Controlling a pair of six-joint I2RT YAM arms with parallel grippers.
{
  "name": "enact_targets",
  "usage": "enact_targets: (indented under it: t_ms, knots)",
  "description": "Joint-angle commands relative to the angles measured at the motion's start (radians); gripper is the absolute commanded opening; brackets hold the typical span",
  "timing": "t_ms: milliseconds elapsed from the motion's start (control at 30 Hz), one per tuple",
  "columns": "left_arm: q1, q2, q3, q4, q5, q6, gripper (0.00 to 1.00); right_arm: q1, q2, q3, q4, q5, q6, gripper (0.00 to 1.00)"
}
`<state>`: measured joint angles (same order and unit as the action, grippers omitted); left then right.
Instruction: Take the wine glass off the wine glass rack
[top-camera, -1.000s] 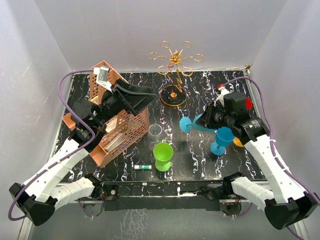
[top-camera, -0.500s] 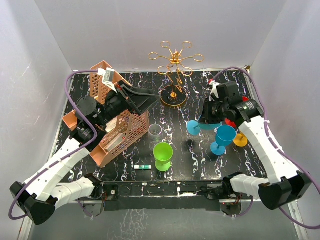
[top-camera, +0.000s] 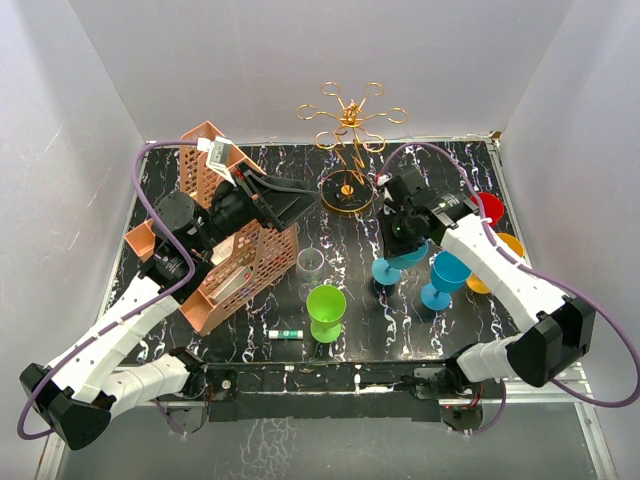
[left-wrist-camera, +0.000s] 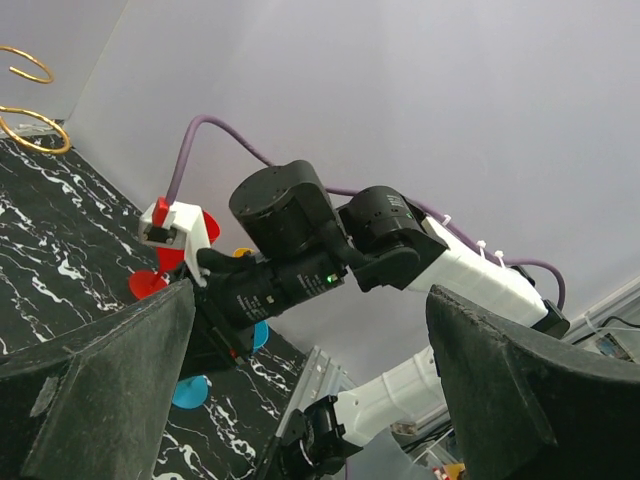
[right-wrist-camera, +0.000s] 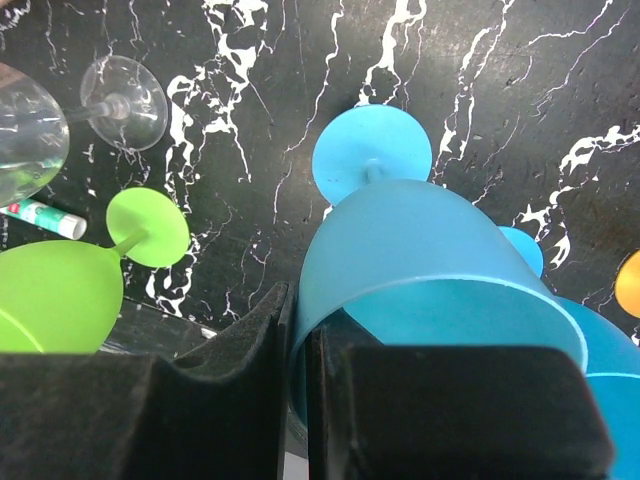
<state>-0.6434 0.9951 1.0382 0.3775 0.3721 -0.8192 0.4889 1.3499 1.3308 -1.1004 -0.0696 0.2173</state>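
The gold wire wine glass rack (top-camera: 349, 125) stands at the back centre with no glass on its loops; two of those loops (left-wrist-camera: 30, 120) show in the left wrist view. My right gripper (top-camera: 405, 245) is shut on the rim of a blue wine glass (top-camera: 395, 262), one finger inside the bowl and one outside (right-wrist-camera: 300, 330). That blue wine glass (right-wrist-camera: 420, 260) hangs foot down, its foot (right-wrist-camera: 371, 150) close over the black table in front of the rack. My left gripper (top-camera: 290, 195) is wide open and empty (left-wrist-camera: 310, 390), raised above the pink organizer.
A pink mesh organizer (top-camera: 235, 250) fills the left side. A second blue glass (top-camera: 447, 275), a green glass (top-camera: 326, 308) and a clear glass (top-camera: 311, 263) stand near the held one. Red (top-camera: 490, 207) and orange (top-camera: 505, 245) glasses sit at right. A small tube (top-camera: 285, 334) lies near the front.
My right arm has lowered the blue glass a little, turning it closer to foot down. The left arm lowered slightly early on, then held still.
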Motion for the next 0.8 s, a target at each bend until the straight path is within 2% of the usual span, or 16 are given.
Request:
enact_targets:
  t_ms: [0,533,667,767]
  knots:
    - [0.003,-0.014,0.035,0.003,-0.009,0.022,0.97,0.062,0.013,0.016,0.009,0.125,0.026,0.13]
    - [0.003,-0.017,0.040,-0.004,-0.013,0.020,0.97,0.114,0.029,-0.065,0.045,0.124,0.038,0.20]
    - [0.004,-0.022,0.044,-0.012,-0.015,0.018,0.97,0.119,0.032,-0.053,0.037,0.124,0.039,0.20]
    - [0.003,-0.023,0.050,-0.020,-0.019,0.023,0.97,0.121,0.019,-0.023,0.035,0.110,0.042,0.25]
